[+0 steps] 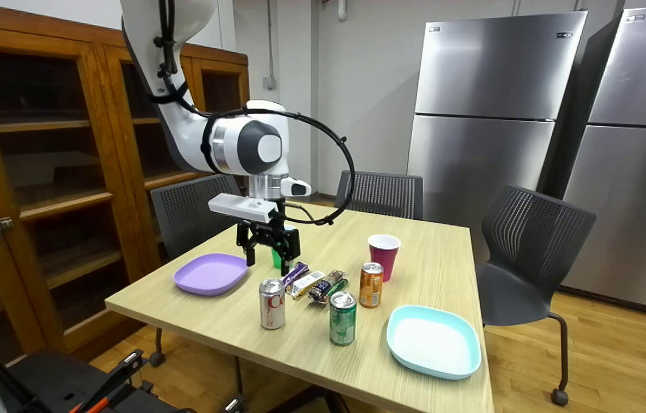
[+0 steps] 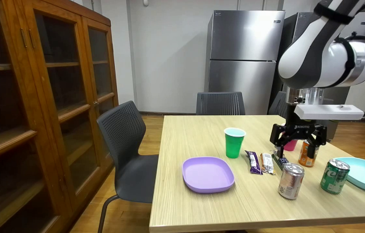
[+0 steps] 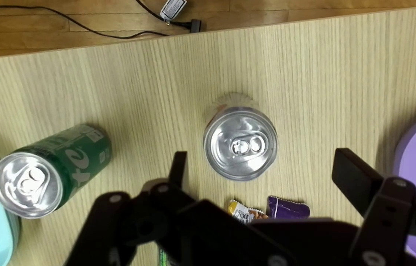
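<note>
I have my black two-finger gripper [image 1: 268, 265] hanging with fingers [image 3: 355, 177] spread and holding nothing, above the upright silver aluminium can [image 2: 291, 182] on the pale wood-grain table [image 3: 340, 74], its long axis vertical, its lid [image 3: 241, 147] nearer the finger on my wrist view's left.

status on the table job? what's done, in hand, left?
Looks early. Done: the fingers are open above the table, with the silver can roughly between them in the wrist view. In hand: nothing gripped. Left: seemingly any grasp at all; that can stands upright on the table, as do the green can and orange can, and the snack bars lie close by.
</note>
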Tool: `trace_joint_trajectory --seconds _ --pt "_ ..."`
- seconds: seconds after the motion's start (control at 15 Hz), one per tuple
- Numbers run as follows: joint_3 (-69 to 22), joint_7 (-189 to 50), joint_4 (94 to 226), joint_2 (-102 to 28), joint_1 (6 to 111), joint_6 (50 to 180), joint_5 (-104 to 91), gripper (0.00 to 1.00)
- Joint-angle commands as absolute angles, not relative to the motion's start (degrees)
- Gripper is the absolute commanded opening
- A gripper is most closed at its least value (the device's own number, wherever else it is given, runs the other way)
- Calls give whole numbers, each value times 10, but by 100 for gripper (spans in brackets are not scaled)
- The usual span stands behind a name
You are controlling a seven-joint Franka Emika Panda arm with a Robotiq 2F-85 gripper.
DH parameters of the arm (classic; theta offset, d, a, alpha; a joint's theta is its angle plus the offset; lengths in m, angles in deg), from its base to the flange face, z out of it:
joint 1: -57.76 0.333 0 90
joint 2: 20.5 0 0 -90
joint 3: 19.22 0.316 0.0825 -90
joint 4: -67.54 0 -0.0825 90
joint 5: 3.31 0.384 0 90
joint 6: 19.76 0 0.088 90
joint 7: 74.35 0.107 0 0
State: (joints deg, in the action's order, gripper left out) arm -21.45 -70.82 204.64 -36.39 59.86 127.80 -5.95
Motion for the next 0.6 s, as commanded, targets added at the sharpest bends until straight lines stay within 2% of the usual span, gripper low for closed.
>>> trace_joint_trajectory --seconds 0.0,0.53 --pt "-222 -692 2033 -393 601 1301 -82 100" --pt "-230 -694 2019 -431 604 1305 -89 100"
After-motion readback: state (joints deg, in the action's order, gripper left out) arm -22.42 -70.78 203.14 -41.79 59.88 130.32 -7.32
